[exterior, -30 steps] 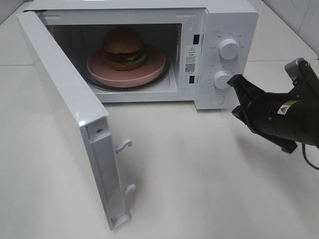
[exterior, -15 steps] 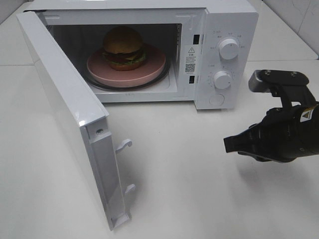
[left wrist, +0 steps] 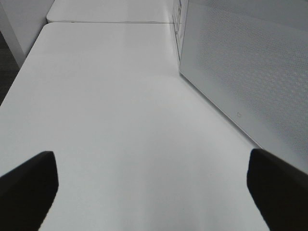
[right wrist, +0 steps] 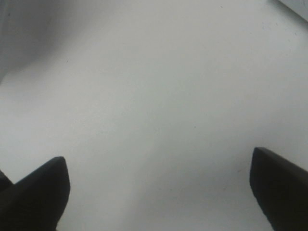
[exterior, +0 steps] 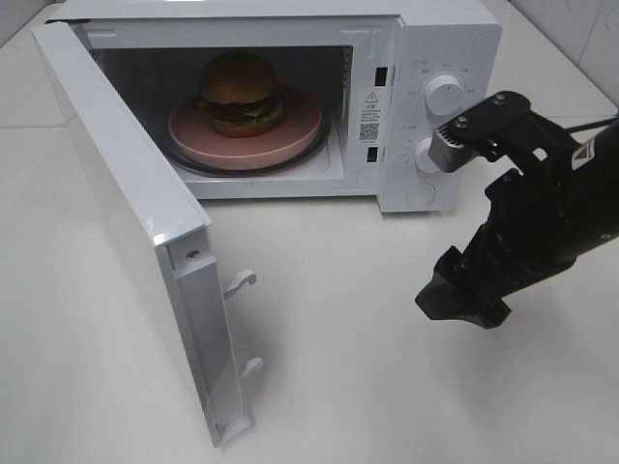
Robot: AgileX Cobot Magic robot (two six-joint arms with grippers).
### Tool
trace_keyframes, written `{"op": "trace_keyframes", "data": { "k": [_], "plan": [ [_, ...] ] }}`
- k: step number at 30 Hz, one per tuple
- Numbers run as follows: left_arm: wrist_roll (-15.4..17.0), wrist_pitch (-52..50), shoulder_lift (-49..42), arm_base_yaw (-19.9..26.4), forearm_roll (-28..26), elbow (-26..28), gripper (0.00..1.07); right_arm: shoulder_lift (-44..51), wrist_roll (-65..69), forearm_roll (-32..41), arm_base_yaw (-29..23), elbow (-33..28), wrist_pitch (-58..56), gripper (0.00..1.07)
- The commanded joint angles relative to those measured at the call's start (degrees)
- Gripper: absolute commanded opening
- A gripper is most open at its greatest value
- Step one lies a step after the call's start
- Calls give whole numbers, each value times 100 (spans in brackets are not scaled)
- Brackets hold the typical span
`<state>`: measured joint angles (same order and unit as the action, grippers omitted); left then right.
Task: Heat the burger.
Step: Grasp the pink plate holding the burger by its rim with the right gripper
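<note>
The burger (exterior: 240,92) sits in the middle of a pink plate (exterior: 190,133) on the turntable, inside the open oven (exterior: 455,39). It looks light and soft, a stack of loose layers under a domed bun. A pinch on its sides would probably squash it or shear the layers apart. If it has to move, the stiff, smooth plate rim is the better hold, kept level so nothing slides. It already seems well placed, so it likely needs no touching.

Far left, the left claw (left wrist: 154,187) is outside the high view. Its jaws are spread wide and empty over the table (exterior: 368,387), beside the outer face of the door (exterior: 126,203). The door stands swung wide, so the way to the plate is open. A flat push near its free edge should close it later.

Right of the cavity are two dials, the upper (exterior: 444,94) clear and the lower (exterior: 428,155) partly hidden. They are small and round, and would need a firm pinch across.

Furthest right, the right claw (exterior: 462,302) points down at the table in front of the panel, with its jaws apart and nothing between them.
</note>
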<state>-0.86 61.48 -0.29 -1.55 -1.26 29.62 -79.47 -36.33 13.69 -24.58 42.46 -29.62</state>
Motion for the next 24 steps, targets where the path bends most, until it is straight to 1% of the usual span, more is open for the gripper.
{"op": "trace_keyframes", "data": {
  "k": [1,2,4,5,6,7,8,9,10,11,12,13,14,15,16,17,18,19,21,24],
  "plan": [
    [29,-6,-23,17,6,6,101,6,-1324,-63,-189,304,-453,99],
    [29,-6,-23,17,6,6,101,6,-1324,-63,-189,304,-453,99],
    [29,-6,-23,17,6,6,101,-275,-1684,-80,-355,653,-733,99],
    [29,-6,-23,17,6,6,101,-275,-1684,-80,-355,653,-733,99],
    [29,-6,-23,17,6,6,101,-613,-1788,-178,-476,991,-968,98],
    [29,-6,-23,17,6,6,101,-756,-1845,-258,-533,1140,-1060,98],
    [29,-6,-23,17,6,6,101,-756,-1845,-258,-533,1140,-1060,98],
    [29,-6,-23,17,6,6,101,-1123,-1954,-384,-682,1495,-1295,97],
    [29,-6,-23,17,6,6,101,-1123,-1954,-384,-682,1495,-1295,97],
    [29,-6,-23,17,6,6,101,-1461,-2200,-516,-819,1879,-1518,96],
    [29,-6,-23,17,6,6,101,-1587,-2309,-573,-859,2063,-1587,95],
    [29,-6,-23,17,6,6,101,-1587,-2309,-573,-859,2063,-1587,95],
    [29,-6,-23,17,6,6,101,-1856,-2515,-676,-940,2389,-1696,94],
    [29,-6,-23,17,6,6,101,-1994,-2567,-722,-945,2561,-1719,93],
    [29,-6,-23,17,6,6,101,-1994,-2567,-722,-945,2561,-1719,93],
    [29,-6,-23,17,6,6,101,-2229,-2567,-739,-991,2871,-1730,93],
    [29,-6,-23,17,6,6,101,-2355,-2573,-739,-991,3037,-1725,93],
    [29,-6,-23,17,6,6,101,-2355,-2573,-739,-991,3037,-1725,93],
    [29,-6,-23,17,6,6,101,-2750,-2630,-739,-991,3604,-1765,92],
    [29,-6,-23,17,6,6,101,-2842,-2630,-739,-991,3736,-1770,92]
  ]
}}
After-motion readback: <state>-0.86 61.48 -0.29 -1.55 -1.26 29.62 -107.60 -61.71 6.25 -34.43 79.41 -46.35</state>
